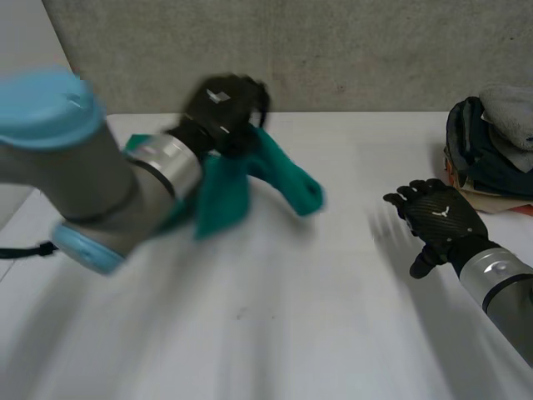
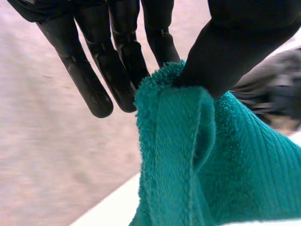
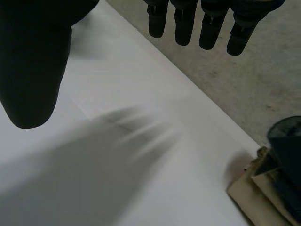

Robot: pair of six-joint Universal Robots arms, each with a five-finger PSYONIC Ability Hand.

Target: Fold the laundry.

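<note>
I have my left hand [image 1: 221, 108] well apart from the pile of clothes [image 1: 491, 146]. It pinches a teal towel [image 1: 287, 179] at a bunched edge, thumb pressed against the fingers. The towel hangs from that pinch in loose folds, one of them trailing out toward the pile. It looks lifted off the white table [image 1: 316, 333], though I can't be sure its lower end is clear. My right hand [image 1: 437, 218] is near the pile, fingers straight and slightly spread, holding nothing. The pile itself is dark blue cloth with a grey piece on top.
</note>
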